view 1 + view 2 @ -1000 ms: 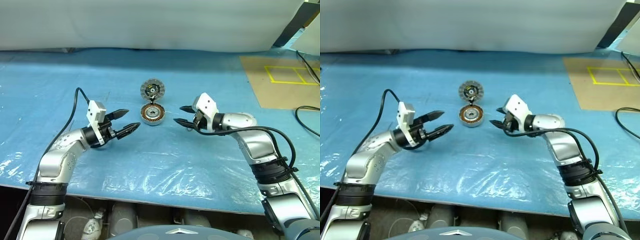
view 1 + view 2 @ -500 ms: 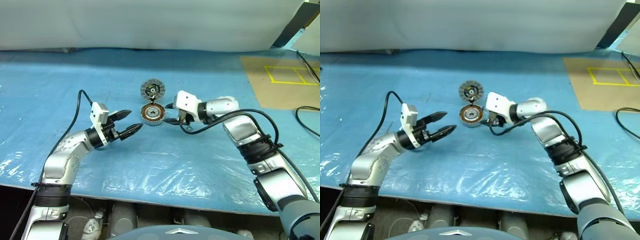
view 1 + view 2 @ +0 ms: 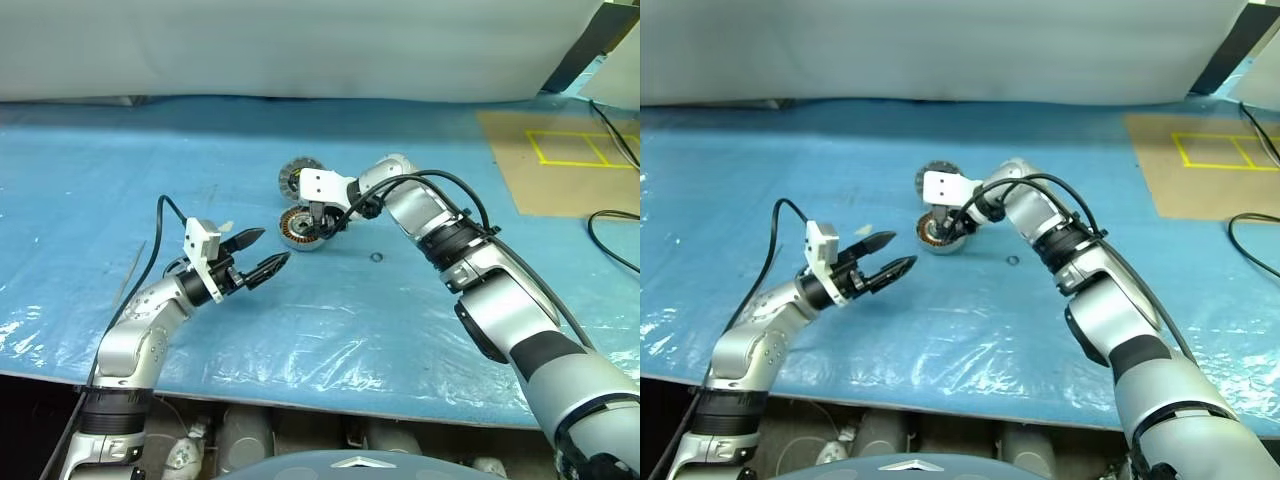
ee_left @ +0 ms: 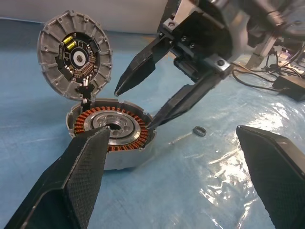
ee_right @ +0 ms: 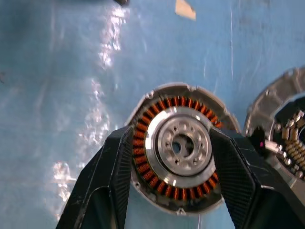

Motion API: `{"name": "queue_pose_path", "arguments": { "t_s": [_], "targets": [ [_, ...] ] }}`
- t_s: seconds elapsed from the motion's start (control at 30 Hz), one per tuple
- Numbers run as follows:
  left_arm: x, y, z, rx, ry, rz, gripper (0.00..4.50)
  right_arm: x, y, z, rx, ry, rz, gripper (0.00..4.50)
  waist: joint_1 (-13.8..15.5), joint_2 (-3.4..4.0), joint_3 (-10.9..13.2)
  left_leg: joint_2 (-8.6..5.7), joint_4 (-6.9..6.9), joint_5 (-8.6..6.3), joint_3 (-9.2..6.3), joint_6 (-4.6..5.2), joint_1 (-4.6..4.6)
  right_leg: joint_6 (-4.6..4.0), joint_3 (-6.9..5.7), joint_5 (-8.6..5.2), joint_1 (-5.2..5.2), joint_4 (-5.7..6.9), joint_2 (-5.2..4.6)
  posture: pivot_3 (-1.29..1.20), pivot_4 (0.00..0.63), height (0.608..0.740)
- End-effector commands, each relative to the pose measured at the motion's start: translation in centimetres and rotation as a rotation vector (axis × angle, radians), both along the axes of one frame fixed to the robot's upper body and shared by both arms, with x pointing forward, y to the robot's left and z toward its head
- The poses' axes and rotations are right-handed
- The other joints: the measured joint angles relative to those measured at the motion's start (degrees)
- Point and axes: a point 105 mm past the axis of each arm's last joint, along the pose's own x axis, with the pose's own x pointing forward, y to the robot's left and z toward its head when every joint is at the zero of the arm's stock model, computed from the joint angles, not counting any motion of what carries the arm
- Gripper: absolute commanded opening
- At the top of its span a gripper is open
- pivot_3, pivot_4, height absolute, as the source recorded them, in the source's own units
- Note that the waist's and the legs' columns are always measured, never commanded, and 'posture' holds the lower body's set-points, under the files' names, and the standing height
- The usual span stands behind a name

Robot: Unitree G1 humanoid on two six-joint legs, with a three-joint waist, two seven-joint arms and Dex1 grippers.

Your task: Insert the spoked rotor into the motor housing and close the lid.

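One silver motor housing point(image 4: 112, 138) shows copper windings; right end effector point(image 4: 138, 107) gapes above, left end effector point(image 3: 268, 254) released.

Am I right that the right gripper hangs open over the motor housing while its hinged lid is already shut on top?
Not quite: the lid stands open, upright behind the motor housing, as the left wrist view shows. The right gripper does hang open over the housing.

A blue plastic-covered table point(image 3: 120, 180) carries the motor housing point(image 3: 302, 229) and a small ring point(image 3: 376, 257).
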Motion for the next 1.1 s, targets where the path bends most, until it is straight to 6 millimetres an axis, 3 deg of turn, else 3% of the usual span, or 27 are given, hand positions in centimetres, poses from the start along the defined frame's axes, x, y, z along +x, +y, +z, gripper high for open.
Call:
{"name": "queue_pose_path", "arguments": {
  "t_s": [0.03, 0.4, 0.7, 1.1],
  "targets": [
    [-0.6, 0.3, 1.3, 0.016, -0.063, -0.002, 4.48, 0.9, 0.4, 1.0, -0.019, -0.030, -0.023, 2.61, -0.19, 0.01, 0.01, 0.01, 0.00, 0.00, 0.00, 0.00, -0.01, -0.02, -0.01, -0.01, -0.01, 0.01, 0.00, 0.00, 0.150, 0.740],
    [-0.7, 0.0, 1.5, 0.022, -0.072, -0.007, 4.48, 0.3, 2.7, 1.0, -0.016, 0.012, 0.001, 2.61, -0.19, 0.04, 0.03, 0.09, 0.00, -0.01, 0.03, 0.02, -0.01, -0.09, -0.05, -0.05, -0.06, 0.07, 0.02, 0.00, 0.150, 0.740],
    [-0.7, -0.1, 1.2, 0.011, -0.057, -0.008, 4.48, -0.4, 2.9, 0.3, -0.037, 0.047, 0.031, 2.61, -0.18, 0.05, 0.03, 0.09, 0.00, -0.01, 0.03, 0.02, -0.01, -0.10, -0.05, -0.05, -0.06, 0.08, 0.02, 0.00, 0.150, 0.740],
    [-1.0, -0.1, 0.8, 0.012, -0.044, -0.005, 4.48, -1.7, 2.9, 1.9, 0.004, 0.095, 0.078, 2.61, -0.16, 0.05, 0.03, 0.11, 0.00, -0.01, 0.02, 0.02, -0.01, -0.10, -0.05, -0.05, -0.06, 0.08, 0.03, 0.00, 0.150, 0.740]
  ]
}}
